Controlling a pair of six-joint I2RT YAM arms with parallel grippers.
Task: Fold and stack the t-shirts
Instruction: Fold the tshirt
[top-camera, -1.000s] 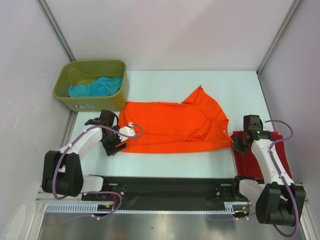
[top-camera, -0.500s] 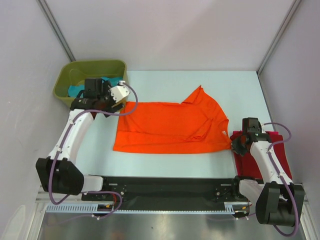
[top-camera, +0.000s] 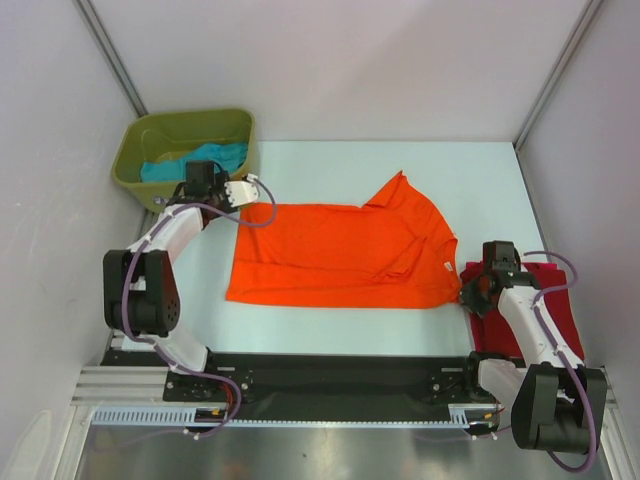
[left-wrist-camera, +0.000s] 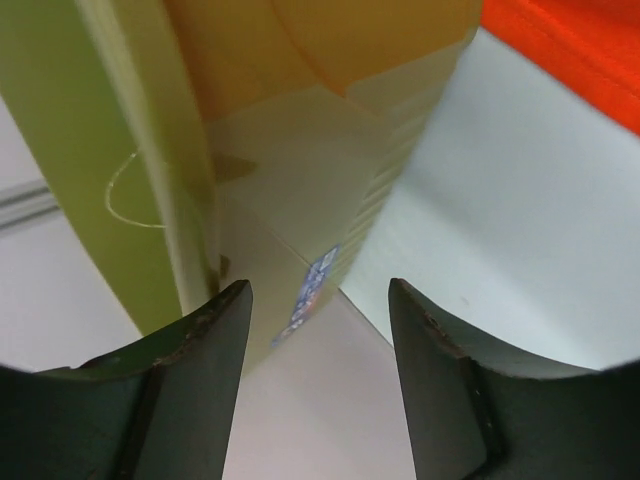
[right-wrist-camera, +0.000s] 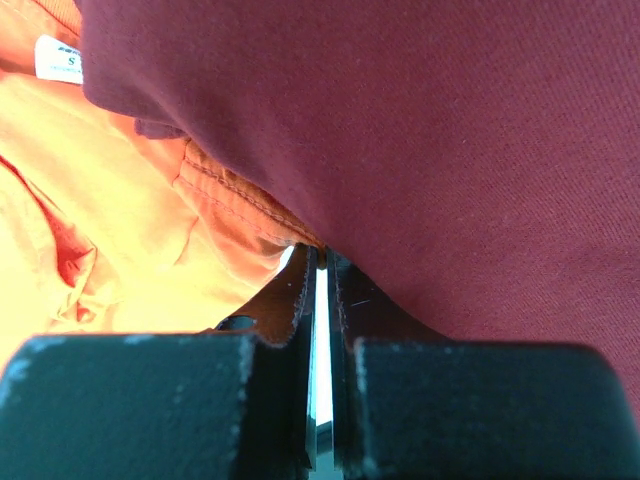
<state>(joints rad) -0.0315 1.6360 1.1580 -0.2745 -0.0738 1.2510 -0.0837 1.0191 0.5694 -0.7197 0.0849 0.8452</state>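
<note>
The left tool (left-wrist-camera: 318, 300) is open: its two fingers stand apart and nothing is between them. It is at the far left of the orange t-shirt (top-camera: 340, 255), apart from the cloth. In the left wrist view it faces the outer wall of the olive-green bin (top-camera: 180, 125), and only a corner of the orange cloth shows at the upper right. The bin stands beyond the far left corner of the orange t-shirt, and the teal t-shirt (top-camera: 190, 160) lies crumpled inside it. The orange t-shirt itself lies spread on the tabletop (top-camera: 330, 165), mostly flat. One part of it sticks out toward the far side, and there are some folds near its right edge, where the small white label (right-wrist-camera: 58, 58) is. The right tool (right-wrist-camera: 318, 262) is at this right edge, at the place where the orange t-shirt meets the dark red t-shirt (top-camera: 555, 300). Its fingers are closed with only a thin slit between them. The orange hem and the dark red cloth are just at the fingertips, but I cannot tell whether any cloth is pinched there. The dark red t-shirt lies to the right of the orange t-shirt, touching it, and in the right wrist view its edge covers a bit of the orange hem.
</note>
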